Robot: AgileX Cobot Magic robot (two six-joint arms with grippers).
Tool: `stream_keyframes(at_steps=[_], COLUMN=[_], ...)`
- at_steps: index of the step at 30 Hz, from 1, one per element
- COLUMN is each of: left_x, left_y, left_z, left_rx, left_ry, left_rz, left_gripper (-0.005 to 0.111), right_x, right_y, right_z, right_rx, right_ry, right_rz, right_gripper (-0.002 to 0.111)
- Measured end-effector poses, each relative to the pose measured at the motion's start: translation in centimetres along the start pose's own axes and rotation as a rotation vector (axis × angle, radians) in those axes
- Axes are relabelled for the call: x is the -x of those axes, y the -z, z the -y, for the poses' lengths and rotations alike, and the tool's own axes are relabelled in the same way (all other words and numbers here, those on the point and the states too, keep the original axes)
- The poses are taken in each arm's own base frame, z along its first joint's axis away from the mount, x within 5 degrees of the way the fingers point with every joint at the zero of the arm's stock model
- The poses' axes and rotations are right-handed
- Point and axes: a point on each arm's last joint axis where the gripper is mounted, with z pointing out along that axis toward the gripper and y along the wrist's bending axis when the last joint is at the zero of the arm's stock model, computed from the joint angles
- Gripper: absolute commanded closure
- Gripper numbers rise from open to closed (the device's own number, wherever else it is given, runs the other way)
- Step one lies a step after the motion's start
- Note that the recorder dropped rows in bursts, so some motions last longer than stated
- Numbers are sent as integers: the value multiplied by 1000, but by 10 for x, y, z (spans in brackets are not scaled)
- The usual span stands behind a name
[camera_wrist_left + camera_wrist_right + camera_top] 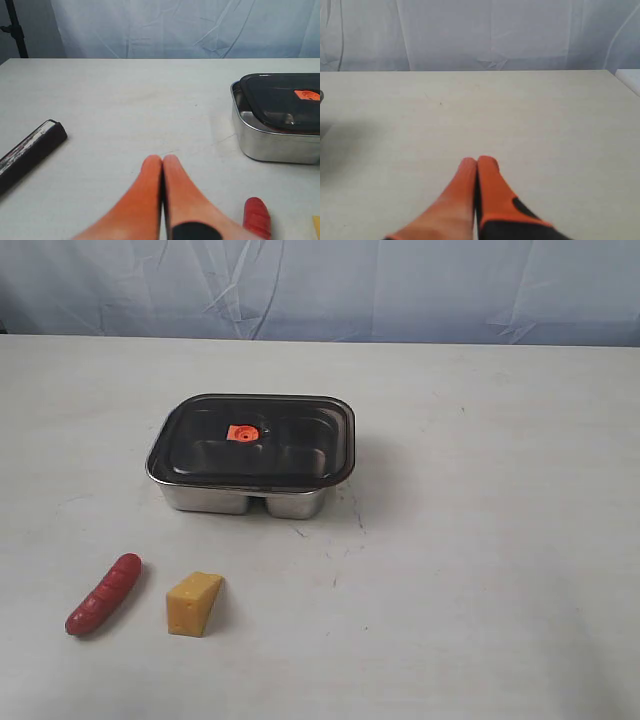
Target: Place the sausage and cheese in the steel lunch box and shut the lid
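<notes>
Evidently unstarted: lid [252, 438] on steel lunch box [245, 502]; sausage [104, 593], cheese [194, 603] by desk's front-left corner; left gripper [162, 162], right gripper [477, 162] pinched together, empty. Lid must be lifted first.

My left gripper [162, 161] has two smooth orange fingers [142, 197], tapering to rounded tips, with a black part near the base. My right gripper [477, 162] looks alike: orange, black lower down.
</notes>
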Motion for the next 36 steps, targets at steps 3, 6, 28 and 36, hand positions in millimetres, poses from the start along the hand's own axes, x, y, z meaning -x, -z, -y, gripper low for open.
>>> stream_keyframes(at_steps=[3,6,28,36], left_x=[0,0,1,1], left_y=[0,0,0,0], left_z=[0,0,-6,-6], left_rx=[0,0,62,63], left_ry=[0,0,-200,-204], left_rz=[0,0,0,0], left_gripper=[107,107,107,107], right_x=[0,0,133,215], right_y=[0,0,-1,-166], right_z=[0,0,9,-7], right_rx=[0,-2,53,64], right_ry=[0,5,-773,-551], right_rz=[0,5,434,-89], right_gripper=[109,109,109,109])
